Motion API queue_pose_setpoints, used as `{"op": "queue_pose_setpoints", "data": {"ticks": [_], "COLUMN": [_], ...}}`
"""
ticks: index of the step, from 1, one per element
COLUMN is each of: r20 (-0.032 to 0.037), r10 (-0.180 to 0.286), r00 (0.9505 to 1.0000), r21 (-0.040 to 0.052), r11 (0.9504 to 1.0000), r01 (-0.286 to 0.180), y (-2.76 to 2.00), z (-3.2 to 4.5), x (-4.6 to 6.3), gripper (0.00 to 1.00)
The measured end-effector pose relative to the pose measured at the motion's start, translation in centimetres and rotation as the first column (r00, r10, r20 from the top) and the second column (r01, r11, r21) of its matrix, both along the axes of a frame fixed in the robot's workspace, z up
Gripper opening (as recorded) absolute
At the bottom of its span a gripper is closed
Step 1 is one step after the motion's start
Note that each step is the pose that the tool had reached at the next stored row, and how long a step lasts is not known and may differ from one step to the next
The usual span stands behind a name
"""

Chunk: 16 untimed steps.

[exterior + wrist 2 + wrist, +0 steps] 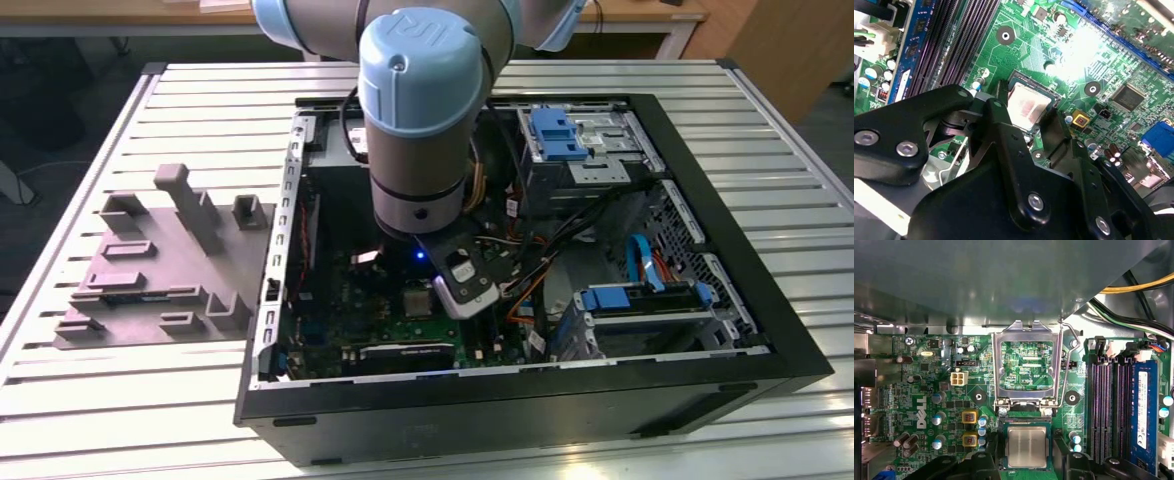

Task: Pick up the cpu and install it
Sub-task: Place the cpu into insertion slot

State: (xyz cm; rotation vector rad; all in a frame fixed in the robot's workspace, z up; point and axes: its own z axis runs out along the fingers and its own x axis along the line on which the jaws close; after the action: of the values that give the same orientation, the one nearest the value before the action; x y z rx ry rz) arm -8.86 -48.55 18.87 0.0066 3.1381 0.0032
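Note:
The cpu [1026,446], a small square chip with a pale silver top, sits level over the socket on the green motherboard [944,390], just below the raised metal load plate [1026,365]. My gripper [1026,452] is shut on the cpu, with a black finger [990,459] against each of two opposite edges. In the second wrist view the cpu [1026,106] lies between the same fingers [1000,120] of the gripper [1027,111]. In the exterior view the gripper [430,296] is low inside the open computer case, over the board.
The socket lever [1068,365] stands open beside the load plate. Dark memory slots [1102,410] and a blue memory stick [1143,410] run close by. Loose cables [541,255] and blue drive cages [558,135] fill the case's right. A grey fixture [160,265] lies outside on the slatted table.

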Motion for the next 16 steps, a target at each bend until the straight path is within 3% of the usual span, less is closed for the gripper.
{"op": "queue_pose_setpoints", "data": {"ticks": [5,13,14,16], "r20": [-0.0013,-0.0014,-0.0013,-0.0013], "r10": [0.000,-0.002,-0.002,-0.002], "r00": [1.0000,1.0000,1.0000,1.0000], "r21": [-0.0005,-0.0007,-0.0006,-0.0006], "r11": [1.0000,1.0000,1.0000,1.0000], "r01": [0.000,0.002,0.002,0.002], "y": [-0.01,-0.01,-0.01,-0.01], "z": [0.39,0.01,-0.06,-0.16], "x": [0.03,0.11,0.12,0.13], "gripper": [0.50,0.51,0.58,0.58]}}
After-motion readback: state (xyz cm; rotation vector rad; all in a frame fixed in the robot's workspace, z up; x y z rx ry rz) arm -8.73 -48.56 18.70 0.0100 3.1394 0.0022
